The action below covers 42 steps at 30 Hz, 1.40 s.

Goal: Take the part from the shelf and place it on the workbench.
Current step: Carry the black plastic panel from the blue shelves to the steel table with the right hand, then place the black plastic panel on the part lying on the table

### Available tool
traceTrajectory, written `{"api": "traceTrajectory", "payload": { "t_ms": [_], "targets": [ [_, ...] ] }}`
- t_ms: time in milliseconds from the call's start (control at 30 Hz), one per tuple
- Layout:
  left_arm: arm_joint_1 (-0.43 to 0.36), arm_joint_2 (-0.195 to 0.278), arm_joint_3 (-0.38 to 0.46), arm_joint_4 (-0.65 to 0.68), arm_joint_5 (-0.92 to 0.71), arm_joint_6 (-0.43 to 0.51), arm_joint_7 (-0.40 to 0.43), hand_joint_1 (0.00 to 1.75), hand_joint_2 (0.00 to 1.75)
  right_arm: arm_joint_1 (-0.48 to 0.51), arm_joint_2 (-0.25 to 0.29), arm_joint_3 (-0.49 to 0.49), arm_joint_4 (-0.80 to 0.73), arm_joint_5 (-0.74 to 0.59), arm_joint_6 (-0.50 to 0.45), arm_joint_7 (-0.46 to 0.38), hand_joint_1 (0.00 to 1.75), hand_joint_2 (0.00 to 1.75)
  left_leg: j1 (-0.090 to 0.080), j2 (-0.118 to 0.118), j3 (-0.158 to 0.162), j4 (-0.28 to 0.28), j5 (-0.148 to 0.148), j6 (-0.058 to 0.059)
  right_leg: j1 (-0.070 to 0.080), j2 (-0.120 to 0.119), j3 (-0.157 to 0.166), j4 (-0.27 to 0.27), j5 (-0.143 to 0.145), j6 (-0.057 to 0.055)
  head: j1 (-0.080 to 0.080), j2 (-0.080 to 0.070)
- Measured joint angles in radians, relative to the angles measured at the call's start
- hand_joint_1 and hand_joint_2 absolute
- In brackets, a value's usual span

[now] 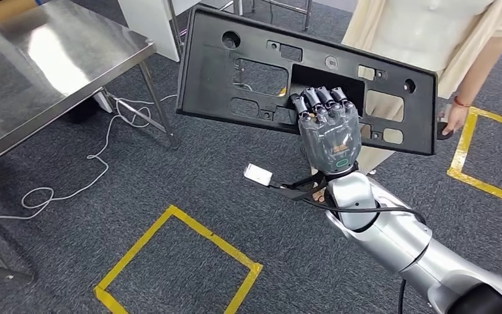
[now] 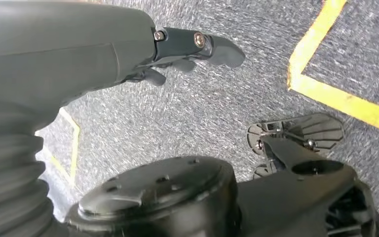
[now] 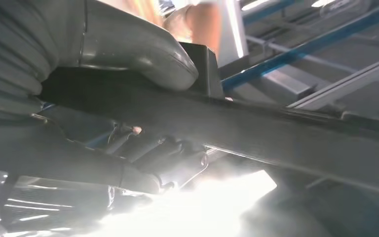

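One part [image 1: 248,72], black plastic, a long flat panel with cut-outs and round holes, is being carried in the air by my right robot hand [image 1: 327,124]. It is hanging tilted, its far-left end higher, over the grey carpet [image 1: 189,176] and to the right of the worktop [image 1: 46,65], apart from it. I am seeing the fingers [image 1: 319,99] hooking through a central opening near the panel's lower edge; in the right wrist view the thumb [image 3: 143,49] is pressing on one face of the part [image 3: 276,133] while the darker fingers [image 3: 172,153] are curling under the other, so the grip is closed on it.

One left robot hand [image 2: 187,52] is hanging over the carpet [image 2: 217,108], holding nothing. I am reading its fingers as bent loosely and a little apart, but the wrist view is too close for me to tell how far open it is.

One steel worktop is standing at the upper left, with a white cable [image 1: 98,157] trailing on the floor below it.

Two yellow tape squares are marking the carpet, one [image 1: 176,261] in front of me, one [image 1: 484,150] at the right.

One person [image 1: 431,39] in pale clothing is standing behind the part's right end, a hand [image 1: 454,118] hanging by that end.
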Motion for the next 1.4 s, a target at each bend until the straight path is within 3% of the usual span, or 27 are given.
{"api": "traceTrajectory", "payload": {
  "t_ms": [33, 100, 167, 200, 233, 267, 333, 467, 500, 567, 600, 633, 700, 733, 800, 833, 867, 933, 1000, 1067, 1133, 1233, 1300, 1333, 1400],
  "targets": [
    [0.001, 0.0, 0.0, 0.0, 0.0, 0.0, 0.0, 0.0, 1.75, -0.001, -0.001, 0.004, 0.0, 0.0, -0.002, -0.002, 1.75, 1.75, 0.003, -0.01, 0.006, -0.012, 0.004, 0.001, 0.001, -0.003, -0.001, 0.002, -0.001, 0.003, -0.001, 0.0],
    [0.001, -0.002, -0.001, 0.0, 0.001, 0.0, 0.0, 0.0, 1.75, -0.005, -0.001, 0.01, 0.002, 0.0, -0.008, -0.008, 1.75, 1.75, 0.014, -0.033, 0.022, -0.036, 0.018, 0.003, 0.003, 0.031, -0.02, 0.046, -0.023, 0.004, 0.001, 0.0],
    [0.001, -0.005, -0.003, 0.0, 0.001, 0.0, 0.0, 0.0, 1.75, -0.006, -0.003, 0.015, 0.004, 0.0, -0.013, -0.014, 1.75, 1.75, 0.022, -0.056, 0.028, -0.043, 0.023, 0.003, -0.003, 0.079, -0.081, 0.166, -0.068, 0.0, 0.005, 0.0],
    [0.0, -0.006, -0.003, 0.0, 0.001, 0.0, 0.0, 0.0, 1.75, -0.004, -0.005, 0.018, 0.006, 0.0, -0.014, -0.016, 1.75, 1.75, 0.024, -0.069, 0.028, -0.043, 0.024, 0.003, -0.006, 0.089, -0.115, 0.229, -0.086, 0.001, 0.008, 0.0],
    [0.0, -0.007, -0.003, 0.0, 0.001, -0.001, -0.001, 0.0, 1.75, -0.002, -0.007, 0.021, 0.008, 0.0, -0.015, -0.017, 1.75, 1.75, 0.025, -0.083, 0.029, -0.042, 0.023, 0.002, -0.009, 0.092, -0.14, 0.267, -0.091, 0.006, 0.009, 0.0],
    [0.0, -0.009, -0.003, 0.0, 0.001, -0.002, -0.002, 0.0, 1.75, 0.0, -0.008, 0.024, 0.01, 0.0, -0.015, -0.018, 1.75, 1.75, 0.027, -0.097, 0.03, -0.041, 0.022, -0.001, -0.013, 0.093, -0.147, 0.269, -0.08, 0.015, 0.009, 0.0],
    [0.0, -0.01, -0.004, 0.0, 0.001, -0.004, -0.003, 0.0, 1.75, 0.002, -0.008, 0.027, 0.012, 0.0, -0.015, -0.018, 1.75, 1.75, 0.03, -0.117, 0.033, -0.038, 0.019, -0.007, -0.02, 0.094, -0.131, 0.217, -0.043, 0.033, 0.01, 0.0],
    [0.0, -0.011, -0.004, 0.0, 0.001, -0.005, -0.004, 0.0, 1.75, 0.002, -0.008, 0.027, 0.012, 0.0, -0.015, -0.018, 1.75, 1.75, 0.033, -0.126, 0.035, -0.035, 0.016, -0.013, -0.025, 0.097, -0.107, 0.16, -0.014, 0.043, 0.009, 0.0],
    [0.0, -0.01, -0.004, 0.0, 0.002, -0.006, -0.005, 0.0, 1.75, 0.001, -0.008, 0.027, 0.012, 0.0, -0.015, -0.018, 1.75, 1.75, 0.034, -0.132, 0.033, -0.029, 0.011, -0.02, -0.03, 0.112, -0.088, 0.119, -0.001, 0.05, 0.011, 0.0],
    [-0.001, -0.009, -0.004, 0.0, 0.0, -0.007, -0.009, 0.0, 1.75, 0.004, -0.008, 0.028, 0.013, -0.001, -0.008, -0.016, 1.75, 1.75, 0.037, -0.15, 0.02, -0.011, -0.002, -0.037, -0.036, 0.127, -0.051, 0.04, 0.022, 0.044, 0.011, 0.0],
    [-0.001, -0.008, -0.004, 0.0, -0.002, -0.007, -0.011, 0.0, 1.75, 0.004, -0.008, 0.028, 0.013, -0.001, -0.002, -0.012, 1.75, 1.75, 0.038, -0.145, 0.01, 0.009, -0.015, -0.047, -0.038, 0.129, -0.039, 0.019, 0.024, 0.035, 0.01, 0.0],
    [-0.001, -0.008, -0.004, 0.0, -0.004, -0.007, -0.012, 0.0, 1.75, 0.005, -0.009, 0.028, 0.012, -0.001, 0.006, -0.007, 1.75, 1.75, 0.04, -0.129, -0.007, 0.04, -0.033, -0.053, -0.036, 0.117, -0.036, 0.018, 0.023, 0.022, 0.007, 0.0],
    [-0.004, -0.008, -0.005, 0.0, -0.007, -0.009, -0.015, 0.0, 1.75, 0.003, -0.012, 0.029, 0.009, -0.001, 0.017, 0.006, 1.75, 1.75, 0.041, -0.085, -0.061, 0.154, -0.088, -0.063, -0.032, 0.101, -0.032, 0.017, 0.019, 0.011, 0.002, 0.0],
    [-0.008, -0.008, -0.006, 0.0, -0.007, -0.011, -0.017, 0.0, 1.75, 0.003, -0.014, 0.03, 0.008, -0.001, 0.021, 0.012, 1.75, 1.75, 0.042, -0.075, -0.093, 0.219, -0.113, -0.065, -0.028, 0.092, -0.03, 0.017, 0.016, 0.007, 0.002, 0.0],
    [-0.013, -0.008, -0.006, 0.0, -0.011, -0.013, -0.02, 0.0, 1.75, 0.003, -0.018, 0.036, 0.008, -0.001, 0.025, 0.021, 1.75, 1.75, 0.04, -0.069, -0.122, 0.28, -0.12, -0.06, -0.019, 0.073, -0.026, 0.017, 0.012, 0.001, 0.002, 0.0],
    [-0.014, -0.008, -0.006, 0.0, -0.014, -0.013, -0.021, 0.0, 1.75, 0.002, -0.019, 0.04, 0.007, -0.001, 0.026, 0.025, 1.75, 1.75, 0.038, -0.067, -0.11, 0.256, -0.096, -0.051, -0.014, 0.064, -0.022, 0.017, 0.009, -0.003, 0.002, 0.0],
    [-0.012, -0.008, -0.007, 0.0, -0.017, -0.012, -0.02, 0.0, 1.75, 0.001, -0.019, 0.043, 0.006, -0.001, 0.026, 0.028, 1.75, 1.75, 0.033, -0.06, -0.082, 0.199, -0.059, -0.037, -0.008, 0.056, -0.017, 0.017, 0.007, -0.006, 0.002, 0.0],
    [-0.005, -0.005, -0.007, -0.001, -0.021, -0.011, -0.019, 0.0, 1.75, -0.003, -0.02, 0.046, 0.004, 0.0, 0.026, 0.033, 1.75, 1.75, 0.016, -0.022, -0.023, 0.078, -0.009, -0.004, -0.001, 0.041, -0.01, 0.013, 0.003, -0.01, 0.006, 0.0],
    [0.001, -0.001, -0.007, -0.001, -0.021, -0.01, -0.019, 0.0, 1.75, -0.006, -0.021, 0.051, 0.003, 0.0, 0.026, 0.034, 1.75, 1.75, 0.0, 0.005, 0.001, 0.021, -0.007, 0.015, 0.0, 0.023, -0.008, 0.009, 0.002, -0.008, 0.008, 0.0],
    [0.004, -0.001, -0.007, -0.001, -0.021, -0.01, -0.02, 0.0, 1.75, -0.007, -0.021, 0.057, 0.003, 0.0, 0.025, 0.035, 1.75, 1.75, -0.002, -0.01, 0.011, -0.008, -0.002, 0.021, 0.002, 0.004, -0.008, 0.002, 0.003, -0.002, 0.006, 0.0],
    [0.006, -0.003, -0.008, -0.001, -0.021, -0.009, -0.021, 0.0, 1.75, -0.011, -0.02, 0.061, 0.004, 0.0, 0.024, 0.035, 1.75, 1.75, 0.007, -0.032, 0.029, -0.041, 0.015, 0.022, 0.004, 0.025, -0.016, 0.02, -0.006, 0.001, 0.008, 0.0],
    [0.006, -0.009, -0.008, -0.001, -0.021, -0.008, -0.021, 0.0, 1.75, -0.015, -0.021, 0.066, 0.006, 0.0, 0.022, 0.033, 1.75, 1.75, 0.017, -0.063, 0.04, -0.057, 0.026, 0.019, -0.005, 0.089, -0.095, 0.182, -0.065, 0.003, 0.014, 0.0],
    [0.006, -0.012, -0.007, -0.001, -0.02, -0.007, -0.021, 0.0, 1.75, -0.009, -0.022, 0.07, 0.009, 0.0, 0.022, 0.029, 1.75, 1.75, 0.02, -0.09, 0.041, -0.056, 0.025, 0.013, -0.015, 0.095, -0.142, 0.257, -0.081, 0.017, 0.016, 0.0],
    [0.006, -0.013, -0.007, -0.001, -0.019, -0.007, -0.021, 0.0, 1.75, -0.007, -0.022, 0.072, 0.011, 0.0, 0.021, 0.026, 1.75, 1.75, 0.023, -0.103, 0.042, -0.054, 0.023, 0.008, -0.021, 0.096, -0.138, 0.241, -0.066, 0.03, 0.016, 0.0],
    [0.005, -0.015, -0.007, -0.001, -0.017, -0.006, -0.02, 0.0, 1.75, -0.006, -0.019, 0.072, 0.014, 0.0, 0.019, 0.017, 1.75, 1.75, 0.031, -0.128, 0.043, -0.041, 0.012, -0.01, -0.037, 0.109, -0.084, 0.117, -0.007, 0.061, 0.016, 0.0]
  ]
}}
